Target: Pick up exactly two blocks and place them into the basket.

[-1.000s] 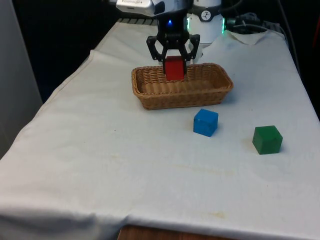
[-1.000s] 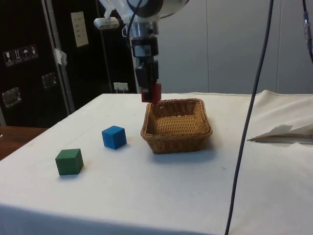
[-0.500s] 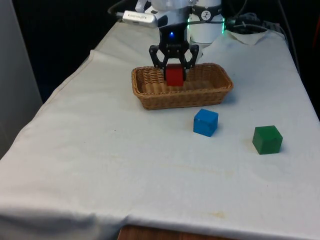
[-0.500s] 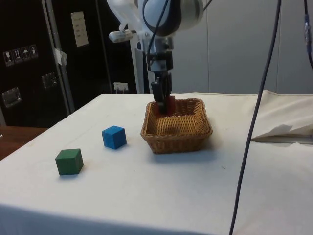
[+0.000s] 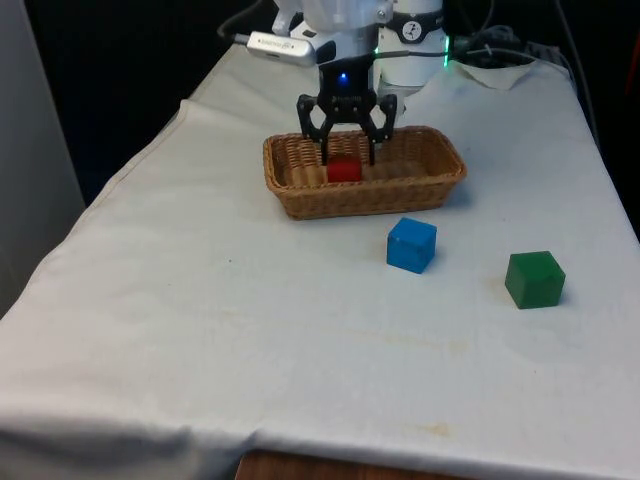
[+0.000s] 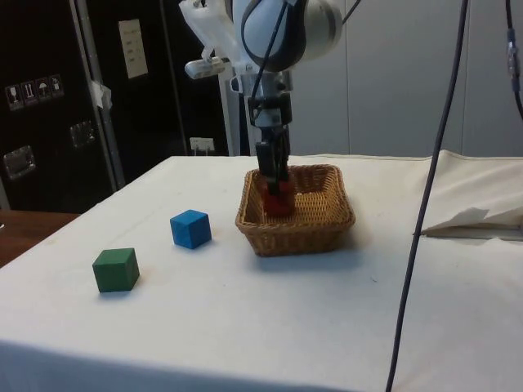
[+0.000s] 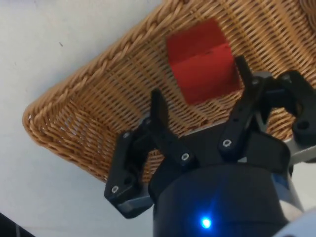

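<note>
A red block [image 5: 344, 170] [image 6: 278, 201] [image 7: 200, 59] lies on the floor of the wicker basket [image 5: 300, 205] [image 6: 298, 233] [image 7: 84, 123]. My gripper [image 5: 347, 154] [image 6: 274, 181] [image 7: 200, 89] hangs just above it, open, its fingers [image 7: 159, 106] spread to either side of the block and clear of it. A blue block [image 5: 411, 245] [image 6: 190, 229] sits on the cloth just in front of the basket. A green block [image 5: 534, 279] [image 6: 115, 269] stands farther towards the front view's right.
Crumpled white cloth [image 5: 495, 70] [image 6: 474, 222] lies near the robot's base. A dark cable [image 6: 417, 220] hangs down in the side view. The table's edges fall away on both sides of the basket.
My gripper carried the red block over the basket rim and down inside it, then opened. The block now rests on the basket floor. The blue and green blocks have not moved.
</note>
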